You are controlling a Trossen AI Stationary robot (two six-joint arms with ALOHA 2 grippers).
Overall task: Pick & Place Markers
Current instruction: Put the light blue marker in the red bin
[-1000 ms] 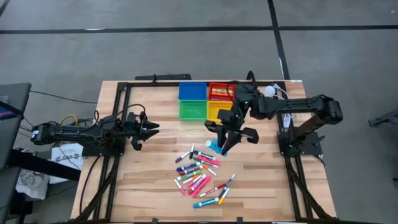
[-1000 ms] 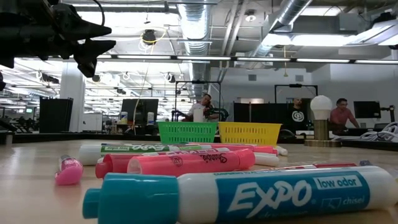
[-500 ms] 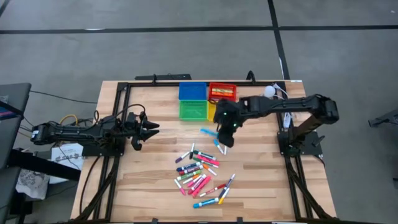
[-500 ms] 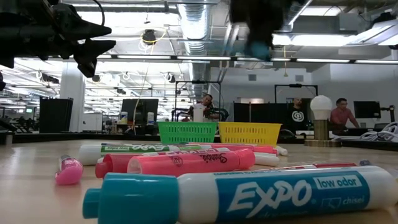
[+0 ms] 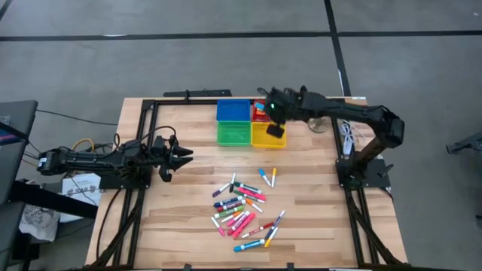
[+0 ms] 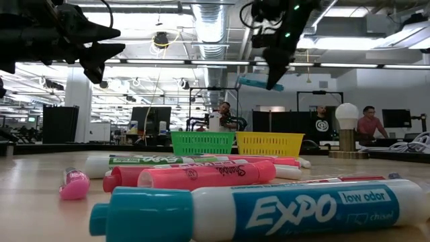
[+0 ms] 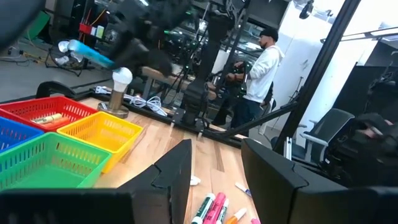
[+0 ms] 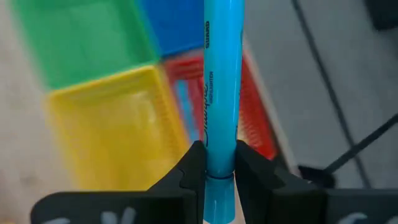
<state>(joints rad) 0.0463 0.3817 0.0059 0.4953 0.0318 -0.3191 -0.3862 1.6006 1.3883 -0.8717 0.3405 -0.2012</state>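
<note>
Light-blue marker point(image 8: 219, 81) clamped in the right fingers point(image 8: 211, 163), hanging above the trays point(image 5: 251, 121) at the desk's point(image 5: 188, 181) far side, probably lined up for a drop. Rest of the markers point(image 5: 242, 208) piled mid-desk. Left fingers point(image 5: 178, 156) parked apart, empty, left edge.

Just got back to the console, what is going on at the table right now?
The right gripper is shut on a light blue marker and holds it above the coloured trays at the table's far side. The left gripper waits at the left edge, empty. A pile of markers lies on the table.
</note>
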